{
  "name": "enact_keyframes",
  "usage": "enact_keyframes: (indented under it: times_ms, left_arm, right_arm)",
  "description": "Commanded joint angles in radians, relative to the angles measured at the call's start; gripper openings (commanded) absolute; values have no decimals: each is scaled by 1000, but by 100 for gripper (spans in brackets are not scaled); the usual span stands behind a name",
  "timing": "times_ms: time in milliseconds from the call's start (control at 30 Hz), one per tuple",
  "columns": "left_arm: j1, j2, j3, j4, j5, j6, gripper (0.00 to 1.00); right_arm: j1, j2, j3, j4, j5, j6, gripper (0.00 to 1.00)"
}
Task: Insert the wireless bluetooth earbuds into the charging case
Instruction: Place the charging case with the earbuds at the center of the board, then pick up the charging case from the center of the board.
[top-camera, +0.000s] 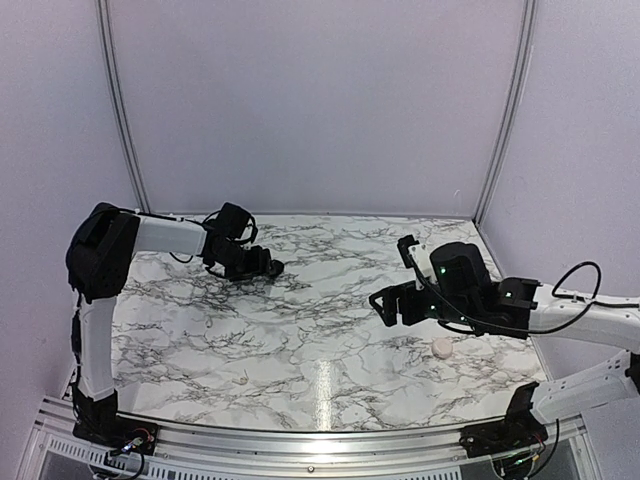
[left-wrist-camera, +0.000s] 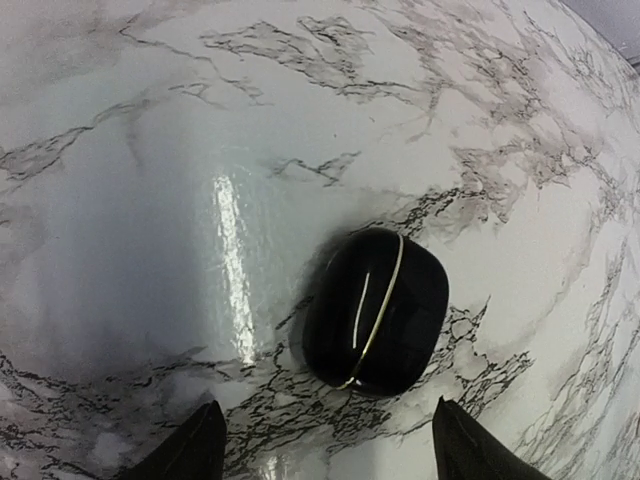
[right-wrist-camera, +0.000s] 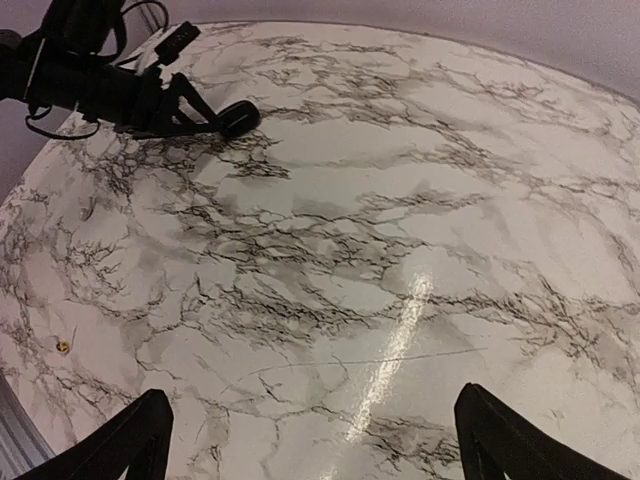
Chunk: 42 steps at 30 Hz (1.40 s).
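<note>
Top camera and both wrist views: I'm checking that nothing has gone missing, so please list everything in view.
table: one, white marble pattern with dark veins, fills the workspace
charging case: one, glossy black with a thin gold line, far left of the table, just ahead of the left fingertips
round object: one, cream-white, right side of the table, beside the right arm
speck: one, pale, front left of the table, too small to identify
earbuds: none that I can make out
wall panels: pale lilac, behind and beside the table
left gripper: one, black, open, holding nothing
right gripper: one, black, open, over bare marble
</note>
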Motion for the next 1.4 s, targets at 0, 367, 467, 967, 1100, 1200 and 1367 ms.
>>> enact_keyframes:
  times_ms: [0,367,467,967,1100,1200,1367]
  left_arm:
    - [1,-95,-53,-86,-114,38,75]
    - [-110,-270,-104,-68,-227,134,99]
    - [-135,-298,-118,-54,-212,145,99]
    - [-185,-406,-192,-16,-235,143,99]
    - [-185,-448,-235,-8,-272,138,99]
    - [-185,-480,-265,-8,-290,135,99]
    - [-185,-523,-308,-5,-313,129,99]
  right_arm:
    - [-67,-55,-27,-146,34,156,99]
    - [-187,-58,-74,-359,137,311,98]
    - [-192,-24,-97,-379,176,342,99]
    - [-192,106,-188,-337,208,542,84]
    - [-193,153,-189,-293,210,526,76]
    - [-194,184,-191,-263,204,518,73]
    - [-194,211,-185,-229,206,495,69]
